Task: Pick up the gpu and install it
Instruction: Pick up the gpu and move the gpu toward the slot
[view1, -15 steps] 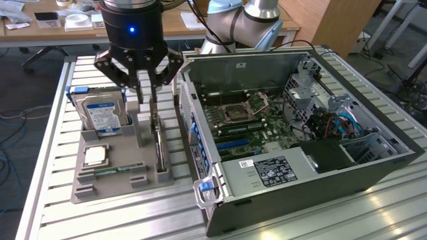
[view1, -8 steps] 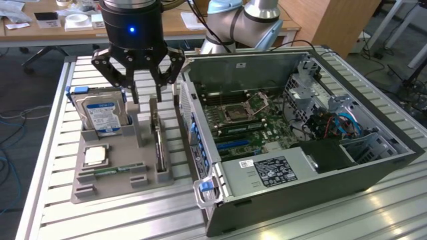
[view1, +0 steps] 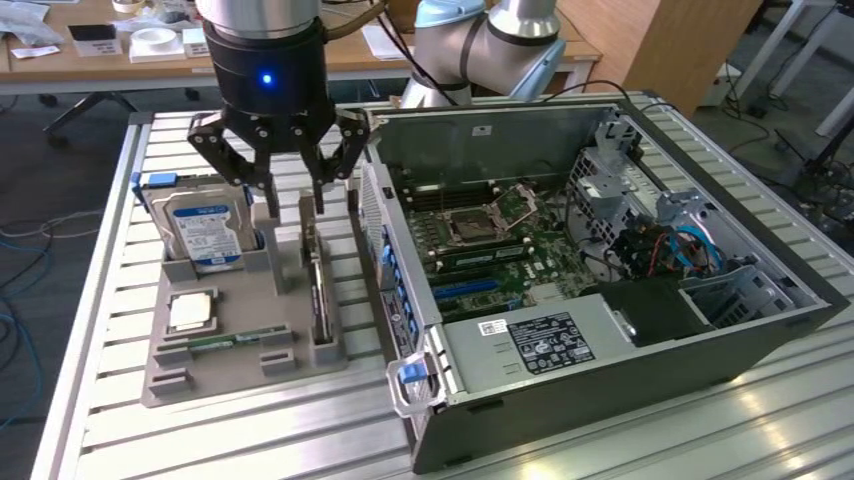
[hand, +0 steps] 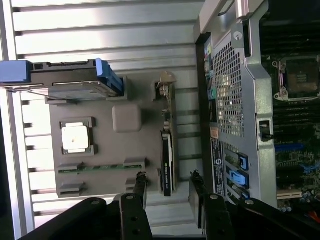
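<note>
Gripper (view1: 291, 195) open, holding nothing | exterior view's upper left, above gpu (view1: 318, 290) | gpu on edge in gray tray (view1: 220, 375)

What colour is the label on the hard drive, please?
The label is blue and white; exterior view.

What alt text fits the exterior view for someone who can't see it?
The arm's open gripper hangs over the gpu, which stands on edge in a grey holder on a slatted metal table. A hard drive stands in the same holder, and an open computer case lies on the exterior view's right.
</note>
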